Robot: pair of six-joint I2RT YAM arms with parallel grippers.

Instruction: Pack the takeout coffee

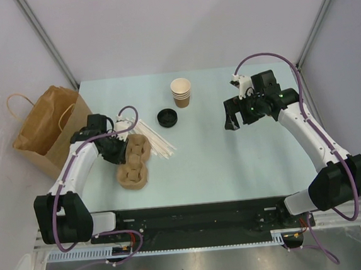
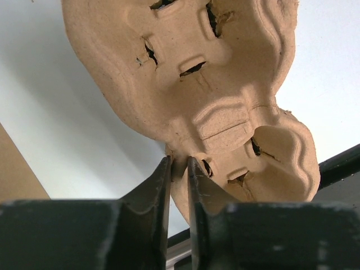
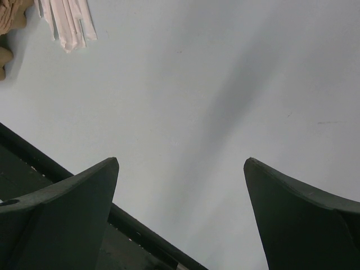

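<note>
Open table [image 3: 185, 84] under right hand [image 3: 181, 163] — carrier [image 1: 134, 164], straws [image 1: 159, 143], bag [image 1: 44, 131] crowd the left.

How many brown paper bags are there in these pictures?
1. The paper bag is at the far left, by the left edge of the table, beside the left arm. No other bag is visible.

Arms [image 1: 76, 166]: white links, black joints and bases
Cables [image 1: 268, 56]: purple, looping along each arm
Gripper fingers [image 3: 67, 219]: dark, wedge-shaped
Right wrist light [image 1: 280, 93]: green
</note>
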